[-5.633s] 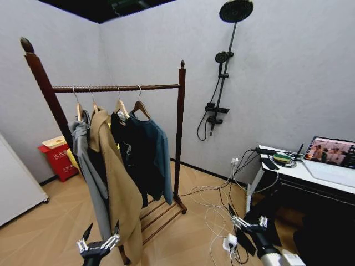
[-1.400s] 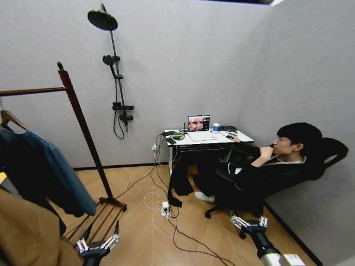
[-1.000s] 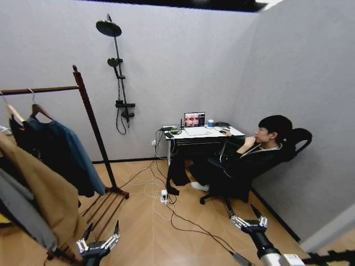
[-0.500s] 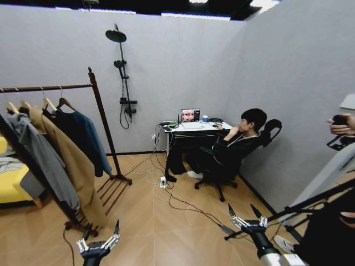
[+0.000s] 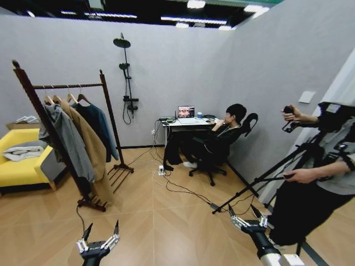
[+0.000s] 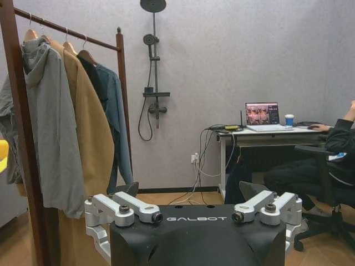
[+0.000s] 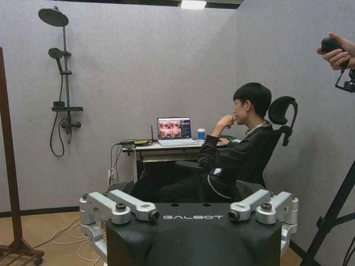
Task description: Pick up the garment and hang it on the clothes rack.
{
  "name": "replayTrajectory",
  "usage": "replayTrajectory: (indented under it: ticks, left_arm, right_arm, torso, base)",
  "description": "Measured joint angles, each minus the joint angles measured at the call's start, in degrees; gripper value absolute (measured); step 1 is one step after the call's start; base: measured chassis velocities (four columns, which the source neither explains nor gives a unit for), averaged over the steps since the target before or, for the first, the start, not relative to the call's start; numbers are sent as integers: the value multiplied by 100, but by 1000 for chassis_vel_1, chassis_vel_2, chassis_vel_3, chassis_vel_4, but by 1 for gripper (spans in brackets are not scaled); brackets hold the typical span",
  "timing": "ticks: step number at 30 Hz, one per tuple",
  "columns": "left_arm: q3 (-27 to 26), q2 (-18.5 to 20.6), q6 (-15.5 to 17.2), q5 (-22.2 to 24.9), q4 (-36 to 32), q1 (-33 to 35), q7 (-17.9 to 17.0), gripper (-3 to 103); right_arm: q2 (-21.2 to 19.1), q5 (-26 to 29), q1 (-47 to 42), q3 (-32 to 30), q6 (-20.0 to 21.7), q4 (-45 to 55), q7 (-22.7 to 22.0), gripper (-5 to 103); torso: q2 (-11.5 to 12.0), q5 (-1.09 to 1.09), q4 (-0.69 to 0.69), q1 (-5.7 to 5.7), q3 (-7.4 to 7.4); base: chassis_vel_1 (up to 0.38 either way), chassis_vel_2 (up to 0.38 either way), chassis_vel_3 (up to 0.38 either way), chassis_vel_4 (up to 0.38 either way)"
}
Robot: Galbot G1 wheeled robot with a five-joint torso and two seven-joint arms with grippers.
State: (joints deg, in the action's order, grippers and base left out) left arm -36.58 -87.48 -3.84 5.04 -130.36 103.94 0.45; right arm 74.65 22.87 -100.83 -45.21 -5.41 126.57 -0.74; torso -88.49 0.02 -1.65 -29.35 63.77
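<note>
The garment (image 5: 102, 129), a dark teal-blue top on a wooden hanger, hangs at the far end of the clothes rack (image 5: 108, 111), beside a tan coat (image 5: 86, 138) and a grey jacket (image 5: 66, 141). The rack stands at the left of the room, well away from me. My left gripper (image 5: 100, 236) is low in front of me, open and holding nothing. My right gripper (image 5: 247, 215) is also low, open and holding nothing. The left wrist view looks past the left gripper (image 6: 195, 213) at the garment (image 6: 115, 113) and the rack (image 6: 123, 94). In the right wrist view the right gripper (image 7: 188, 213) faces the desk.
A yellow sofa (image 5: 22, 163) sits behind the rack. A black shower stand (image 5: 127, 83) is on the back wall. A desk (image 5: 188, 123) with a laptop and a seated person is ahead. Cables (image 5: 175, 188) cross the floor. A tripod (image 5: 266, 177) and a person stand at right.
The whole picture has shifted: the camera has turned and drawn back, so the rack now stands farther off at left and a tripod and person show at right. Both grippers stay open.
</note>
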Motion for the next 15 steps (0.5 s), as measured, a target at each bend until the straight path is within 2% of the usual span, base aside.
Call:
replayTrajectory:
  ticks: [4,15]
  left_arm:
    - [-1,0,0,0,0,0,-1,100]
    - [-2,0,0,0,0,0,-2,100]
  right_arm:
    - [0,0,3,0,0,0,0,100]
    - [0,0,0,0,0,0,0,100]
  torso:
    - [3,-1,5,-5,2]
    - [-2,-2,1,3,-1]
  base:
    - [-68,53,81,-32]
    - [9,22,19,5]
